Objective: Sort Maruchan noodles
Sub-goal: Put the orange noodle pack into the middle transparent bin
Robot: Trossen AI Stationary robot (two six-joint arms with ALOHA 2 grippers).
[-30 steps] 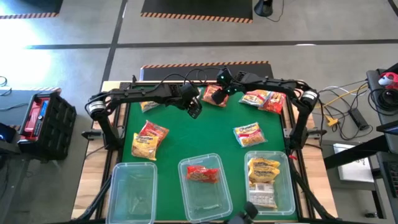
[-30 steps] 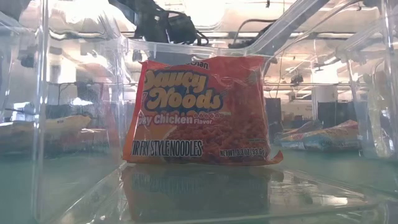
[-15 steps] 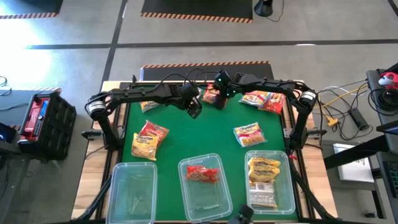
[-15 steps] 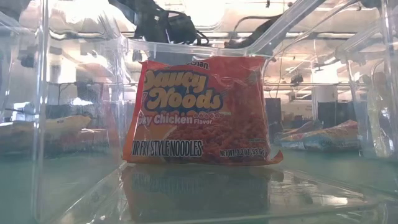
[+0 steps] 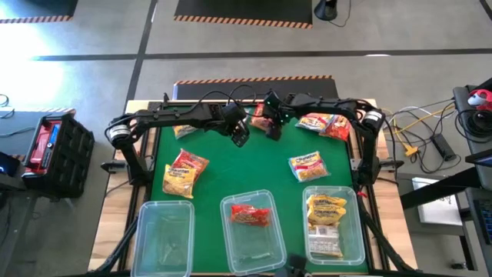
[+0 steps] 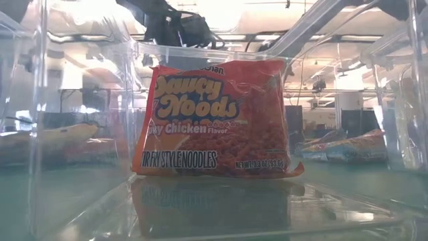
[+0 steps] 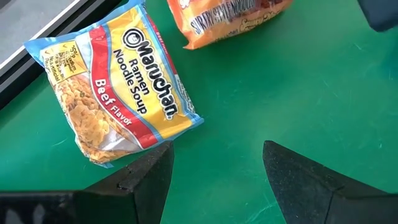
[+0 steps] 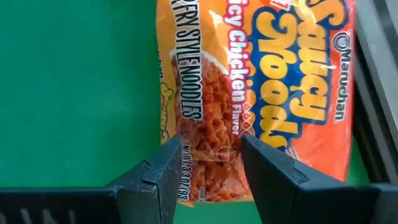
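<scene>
An orange-red Saucy Noods packet (image 8: 261, 93) lies flat on the green table (image 5: 231, 173) at the far middle. My right gripper (image 8: 211, 165) hangs open just above the packet's near end, fingers pointing steeply down; it also shows in the high view (image 5: 270, 125). My left gripper (image 7: 217, 168) hangs open over bare table beside a yellow Beef packet (image 7: 115, 93), left of the right gripper in the high view (image 5: 241, 135). More yellow packets lie at the left (image 5: 184, 171) and right (image 5: 307, 165).
Three clear bins line the near edge: the left one (image 5: 143, 231) holds no packet, the middle one (image 5: 227, 231) holds a red packet (image 6: 217, 120), and the right one (image 5: 358, 231) holds yellow packets. A pile of packets (image 5: 327, 123) lies at the far right.
My right gripper has come down and a little toward the near edge, over the orange-red packet, and its wrist has rolled. The packet has stayed where it was.
</scene>
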